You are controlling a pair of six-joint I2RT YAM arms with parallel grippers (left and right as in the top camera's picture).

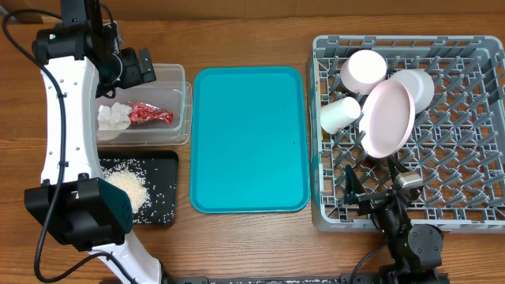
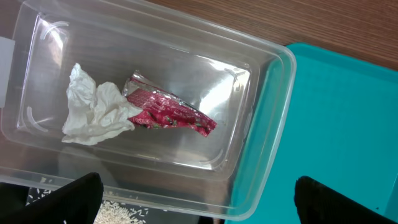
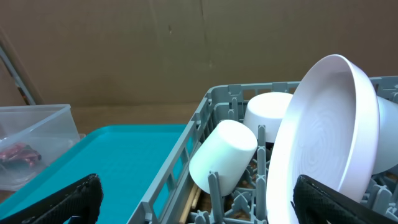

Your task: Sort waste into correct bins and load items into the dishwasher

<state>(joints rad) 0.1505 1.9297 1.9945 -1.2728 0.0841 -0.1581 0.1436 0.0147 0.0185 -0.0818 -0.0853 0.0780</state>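
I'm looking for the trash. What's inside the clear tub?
A shiny red wrapper and a crumpled white napkin lie side by side in the clear tub. Anything beneath them is covered.

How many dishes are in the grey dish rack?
4. A cup lies at the left side of the dish rack, one bowl sits beyond it, a plate leans on edge mid-rack, and a second bowl sits partly behind the plate. More may hide.

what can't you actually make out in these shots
Overhead: the left arm covers part of the black tray, so a brown scrap among the rice cannot be confirmed.
Overhead: the plate overlaps one bowl.
Left wrist: the clear tub is cut off at the left edge.
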